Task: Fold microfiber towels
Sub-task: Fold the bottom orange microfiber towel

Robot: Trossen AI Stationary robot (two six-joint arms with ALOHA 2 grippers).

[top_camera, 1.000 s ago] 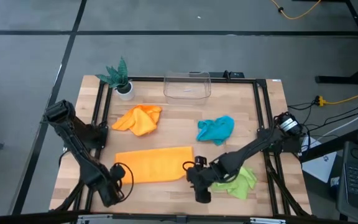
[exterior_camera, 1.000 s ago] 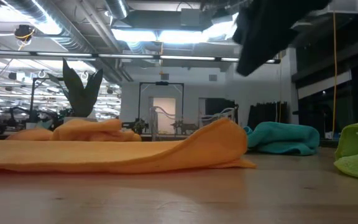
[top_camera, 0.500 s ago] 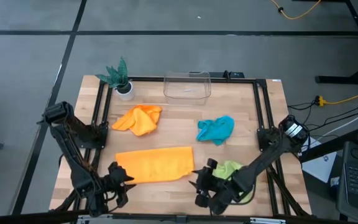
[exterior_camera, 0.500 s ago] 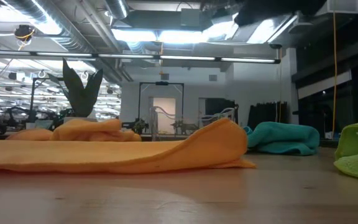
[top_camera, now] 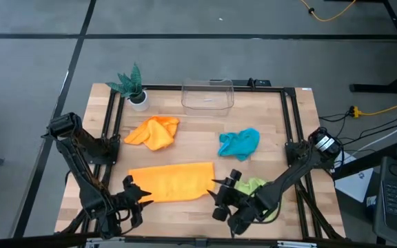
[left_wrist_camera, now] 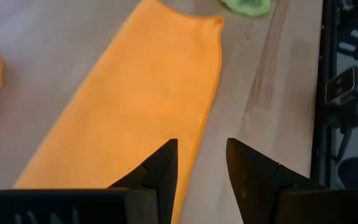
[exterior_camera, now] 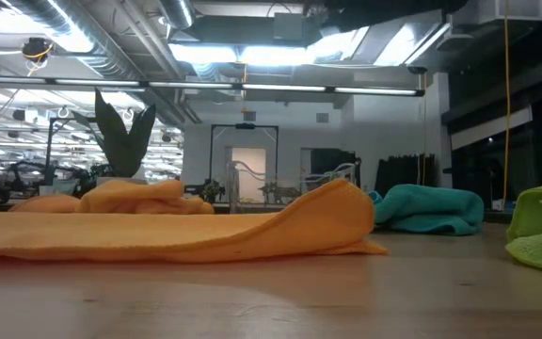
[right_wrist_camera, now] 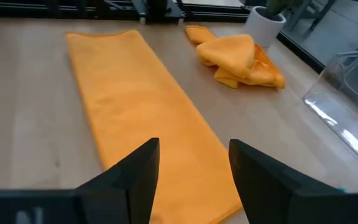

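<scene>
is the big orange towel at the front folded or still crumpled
Folded, it seems: the front orange towel lies as a flat long rectangle with straight edges, one end slightly raised in the low view. The other orange towel behind it is still bunched.

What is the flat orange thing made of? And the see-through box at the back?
The flat orange towel looks like soft, fuzzy cloth: matte, limp, its edge rippling on the table. The see-through box seems to be clear, glossy plastic, though glass can't be ruled out: the wood shows through it and its rim glints.

Open-plan lab/office: exposed ceiling ducts (exterior_camera: pixel 111 42), strip lights (exterior_camera: pixel 252 52), grey floor (top_camera: pixel 185 55).
</scene>
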